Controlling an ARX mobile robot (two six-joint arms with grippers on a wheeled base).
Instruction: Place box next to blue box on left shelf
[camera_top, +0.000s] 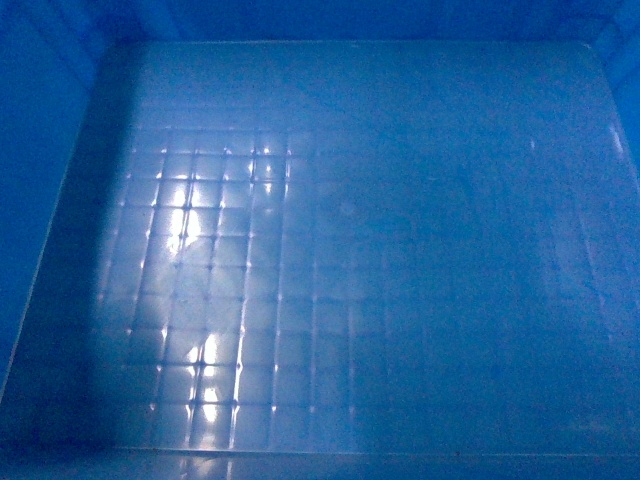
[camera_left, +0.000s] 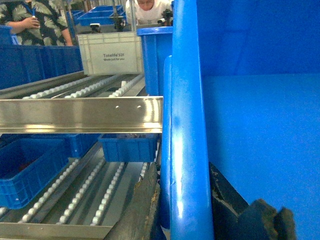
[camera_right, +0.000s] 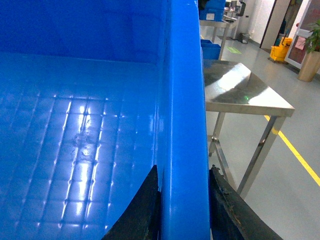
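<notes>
The bright-blue box (camera_top: 380, 250) fills the head view, showing only its grid-patterned inner floor and walls. My left gripper (camera_left: 187, 200) is shut on the box's left rim (camera_left: 187, 125), one dark finger (camera_left: 142, 210) outside the wall and one inside. My right gripper (camera_right: 184, 205) is shut on the right rim (camera_right: 182, 100), its fingers (camera_right: 230, 212) either side of it. The left shelf (camera_left: 75, 195), white rollers between grey rails, lies left of the box in the left wrist view. A blue box (camera_left: 30, 170) sits on its left part. Neither gripper shows in the head view.
A steel rail (camera_left: 80, 114) crosses above the lower rollers, with an upper roller level (camera_left: 90, 87) behind it. A smaller blue bin (camera_left: 129, 147) sits further back, a white crate (camera_left: 110, 52) and people beyond. A steel table (camera_right: 245, 90) stands right of the box.
</notes>
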